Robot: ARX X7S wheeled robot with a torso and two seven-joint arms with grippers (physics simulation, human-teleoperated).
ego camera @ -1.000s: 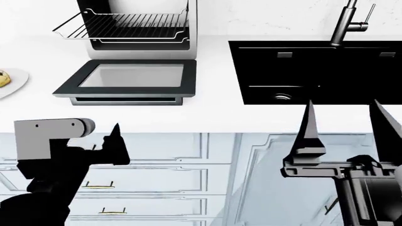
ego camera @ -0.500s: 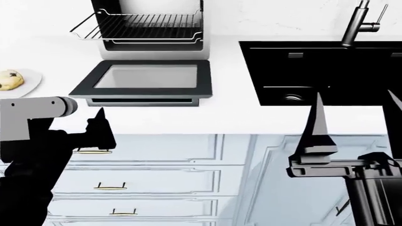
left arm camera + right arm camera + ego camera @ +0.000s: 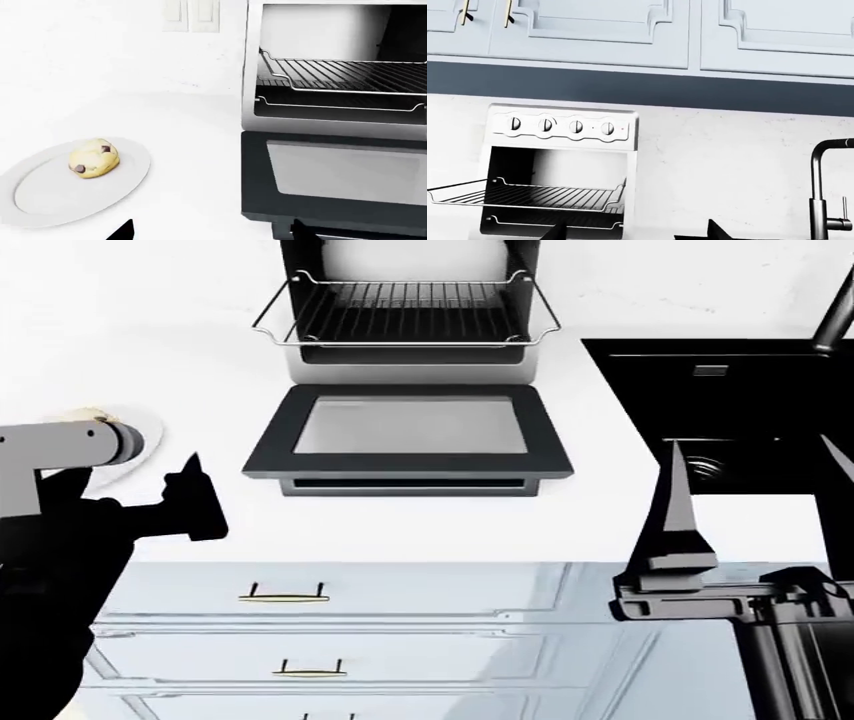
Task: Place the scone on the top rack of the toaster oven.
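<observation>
Nearest are two hands. The left hand [image 3: 187,495] shows only dark tips, so I cannot tell how wide it is; the right hand [image 3: 754,505] is spread wide and empty. One scone [image 3: 94,158] sits on one plate [image 3: 40,192] on the tabletop [image 3: 400,515], left of the oven [image 3: 407,360]. It looks light and crumbly, so pinch its sides softly. Farther back, one top rack [image 3: 404,312] sticks out over the open door [image 3: 408,432].

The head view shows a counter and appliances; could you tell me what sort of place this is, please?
Most likely a simulated home kitchen: a toaster oven stands on a white counter beside a black sink, with drawers below.
</observation>
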